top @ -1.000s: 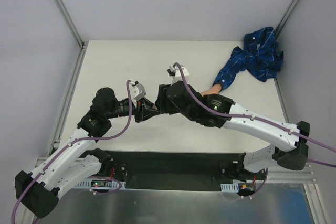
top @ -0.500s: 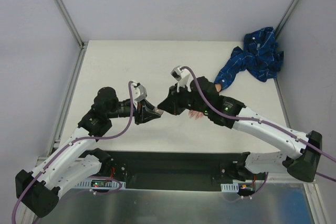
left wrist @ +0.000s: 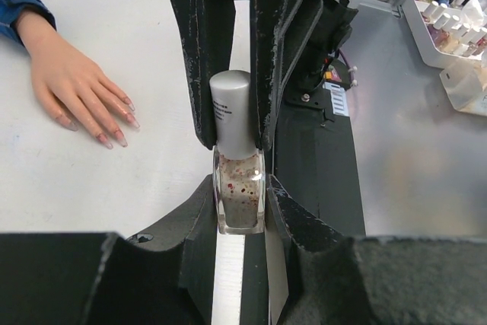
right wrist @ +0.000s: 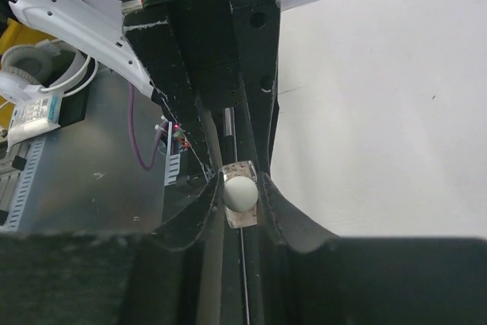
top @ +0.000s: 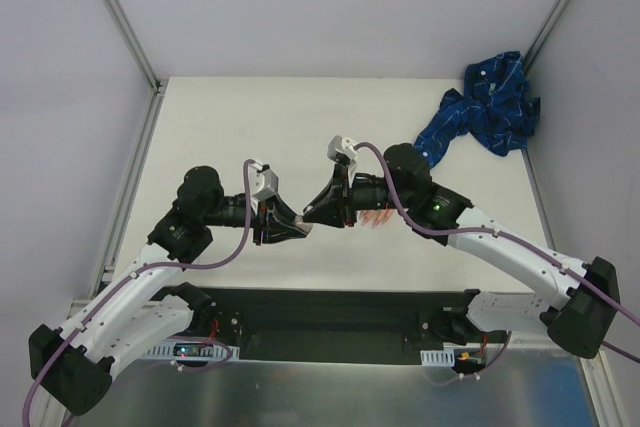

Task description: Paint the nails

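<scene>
My left gripper (left wrist: pixel 240 188) is shut on the glass body of a small clear polish bottle (left wrist: pixel 240 195) with red specks, and holds it above the table. My right gripper (right wrist: pixel 241 188) is shut on the bottle's silver cap (left wrist: pixel 232 112), whose round top shows in the right wrist view (right wrist: pixel 240 192). In the top view the two grippers meet tip to tip, left (top: pixel 290 227) and right (top: pixel 316 215). The mannequin hand (left wrist: pixel 72 81) lies flat on the table, with its glossy pinkish nails (left wrist: pixel 119 141) showing. In the top view only its fingers (top: pixel 378 217) show under the right arm.
The blue patterned sleeve (top: pixel 485 107) lies bunched at the table's far right corner. A white rack of polish bottles (left wrist: pixel 449 13) stands off the table beside the arm bases. The black base rail (top: pixel 330 312) runs along the near edge.
My right gripper has shifted slightly toward the near edge, turned toward the left gripper, and shut on the bottle's cap. The right arm has cleared the mannequin fingers. My left gripper has shifted slightly.
</scene>
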